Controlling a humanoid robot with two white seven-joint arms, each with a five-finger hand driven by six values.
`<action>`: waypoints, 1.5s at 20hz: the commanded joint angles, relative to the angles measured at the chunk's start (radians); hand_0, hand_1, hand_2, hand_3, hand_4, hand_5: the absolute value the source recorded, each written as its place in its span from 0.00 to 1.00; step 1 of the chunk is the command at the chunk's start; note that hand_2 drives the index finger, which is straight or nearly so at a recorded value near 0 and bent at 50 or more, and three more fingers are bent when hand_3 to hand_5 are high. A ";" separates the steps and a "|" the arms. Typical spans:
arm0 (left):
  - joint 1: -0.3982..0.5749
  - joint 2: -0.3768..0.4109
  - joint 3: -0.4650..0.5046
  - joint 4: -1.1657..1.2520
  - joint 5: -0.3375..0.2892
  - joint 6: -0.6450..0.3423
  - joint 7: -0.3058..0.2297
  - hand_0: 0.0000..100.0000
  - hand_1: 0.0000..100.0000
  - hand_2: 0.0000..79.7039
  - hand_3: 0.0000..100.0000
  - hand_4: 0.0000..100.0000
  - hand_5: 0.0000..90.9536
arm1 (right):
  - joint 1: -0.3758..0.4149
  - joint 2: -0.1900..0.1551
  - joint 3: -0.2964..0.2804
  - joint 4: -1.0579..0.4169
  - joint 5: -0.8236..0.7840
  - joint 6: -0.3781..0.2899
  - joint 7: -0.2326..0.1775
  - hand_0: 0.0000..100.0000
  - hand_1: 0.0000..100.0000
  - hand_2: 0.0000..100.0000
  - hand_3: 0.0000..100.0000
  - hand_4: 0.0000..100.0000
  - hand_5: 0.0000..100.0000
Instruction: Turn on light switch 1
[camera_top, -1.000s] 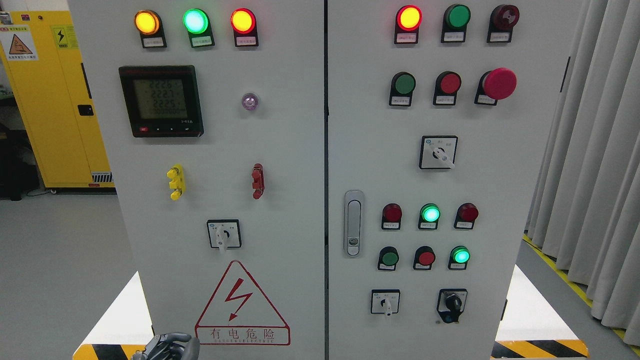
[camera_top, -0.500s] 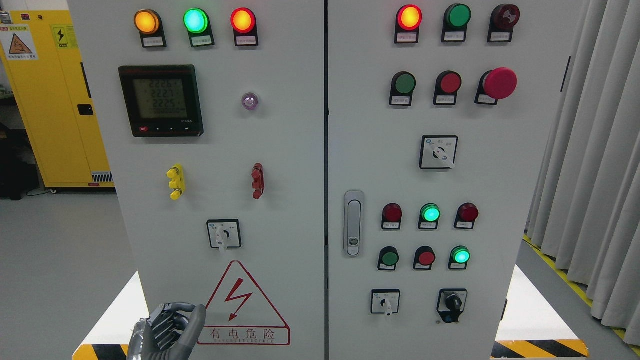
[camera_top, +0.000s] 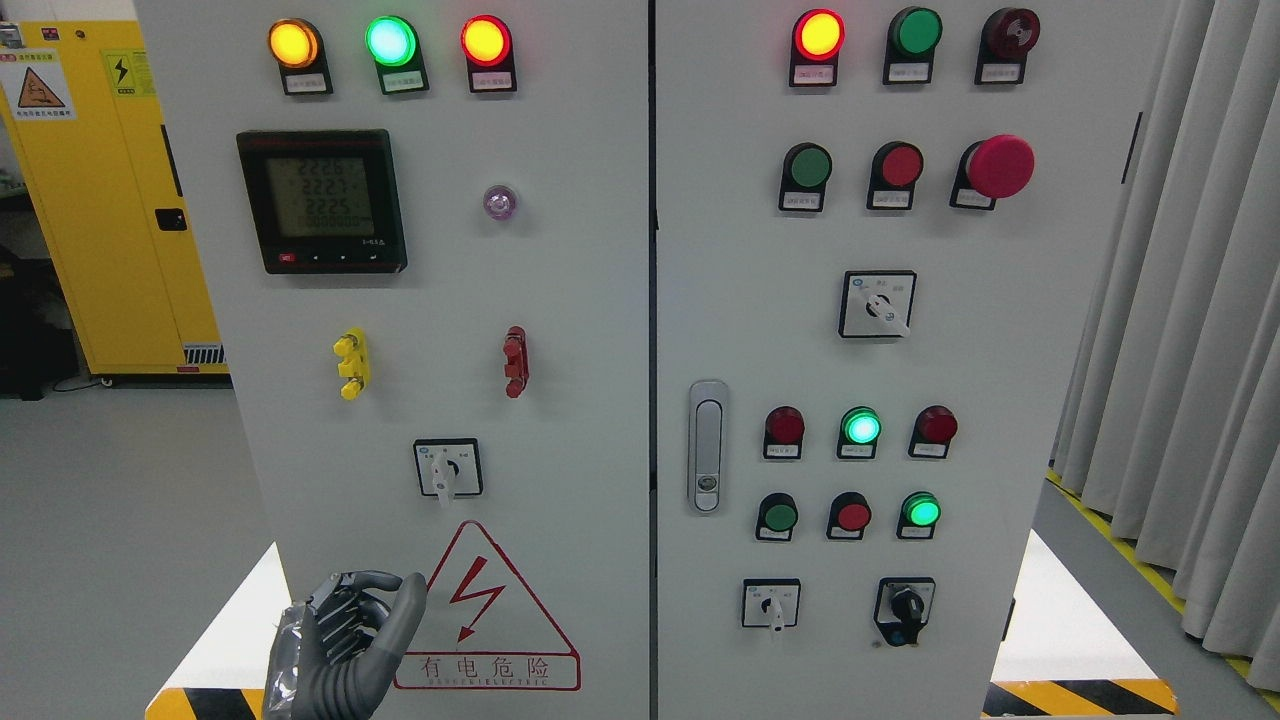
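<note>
**Left hand approaching the control cabinet from below**

The left hand (camera_top: 345, 640) is showing at the lower left of the cabinet (camera_top: 580, 300), just left of the red warning triangle (camera_top: 485, 610). Its fingers are curling loosely toward the palm and are gripping nothing. The right hand is not appearing in the head view.

Which control is "light switch 1" cannot be read, as the labels are too small. The nearest candidate is the rotary switch (camera_top: 447, 468) directly above the warning triangle, its white lever pointing downward; two more selector switches, one white (camera_top: 771, 604) and one black (camera_top: 905, 606), are sitting far to the right of the triangle, on the other door.

If the near rotary switch is the target, the step in hand is the reach. Doing it well probably calls for bringing the hand straight up past the triangle, opening thumb and forefinger to either side of the lever, and pinching it before any twist is applied. The yellow terminal (camera_top: 351, 364) and red terminal (camera_top: 515, 361), higher above the triangle, should be kept clear of.
</note>
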 joint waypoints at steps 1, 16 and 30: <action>-0.040 -0.032 -0.035 -0.015 -0.018 0.027 0.015 0.22 0.66 0.68 0.85 0.80 0.85 | 0.000 0.000 0.000 0.000 0.000 0.000 -0.001 0.00 0.50 0.04 0.00 0.00 0.00; -0.085 -0.052 -0.064 -0.013 -0.068 0.115 0.085 0.21 0.67 0.69 0.86 0.82 0.86 | 0.000 0.000 0.000 0.000 0.000 0.000 0.001 0.00 0.50 0.04 0.00 0.00 0.00; -0.140 -0.079 -0.075 -0.009 -0.070 0.181 0.110 0.23 0.67 0.70 0.86 0.83 0.87 | 0.000 0.000 0.000 0.000 0.000 0.000 0.001 0.00 0.50 0.04 0.00 0.00 0.00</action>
